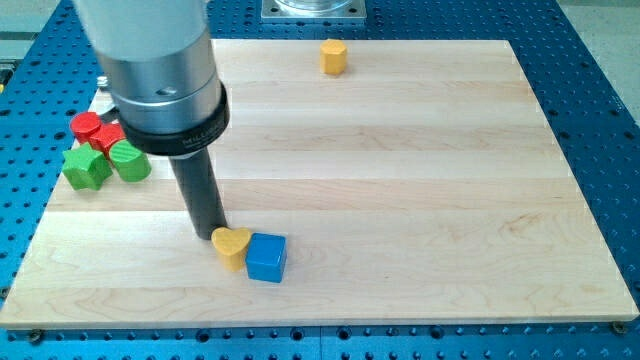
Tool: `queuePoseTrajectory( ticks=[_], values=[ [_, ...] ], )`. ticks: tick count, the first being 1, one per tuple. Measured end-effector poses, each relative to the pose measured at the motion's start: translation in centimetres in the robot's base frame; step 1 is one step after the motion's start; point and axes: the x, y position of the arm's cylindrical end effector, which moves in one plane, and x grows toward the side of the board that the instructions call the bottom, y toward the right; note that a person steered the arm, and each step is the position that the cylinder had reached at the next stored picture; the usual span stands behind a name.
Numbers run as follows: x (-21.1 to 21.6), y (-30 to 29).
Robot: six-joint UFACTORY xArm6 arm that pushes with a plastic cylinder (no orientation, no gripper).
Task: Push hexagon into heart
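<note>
A yellow hexagon block (333, 56) sits near the view's top edge of the wooden board, right of centre. A yellow heart block (232, 246) lies low on the board, left of centre, touching a blue cube (267, 257) on its right. My tip (209, 234) is at the end of the dark rod, right against the heart's upper left side. The tip is far from the hexagon.
At the board's left edge (40, 225) there is a cluster: a red round block (86, 126), a red block (107, 137), a green round block (130, 160) and a green block (86, 169). The arm's wide grey body (160, 70) hides the board's top left.
</note>
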Motion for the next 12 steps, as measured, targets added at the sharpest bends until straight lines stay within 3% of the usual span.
queuePoseTrajectory(
  ticks=[1,2,3,4,5,7,8,9,11,12],
  values=[
    [1.2,-0.3],
    [3.4,4.6],
    [1.2,0.8],
    [-1.3,-7.7],
    [-6.5,-0.9],
    [-21.4,18.9],
    [-28.9,23.3],
    [-33.7,21.2],
    [-27.7,16.1],
    [-31.8,16.2]
  ],
)
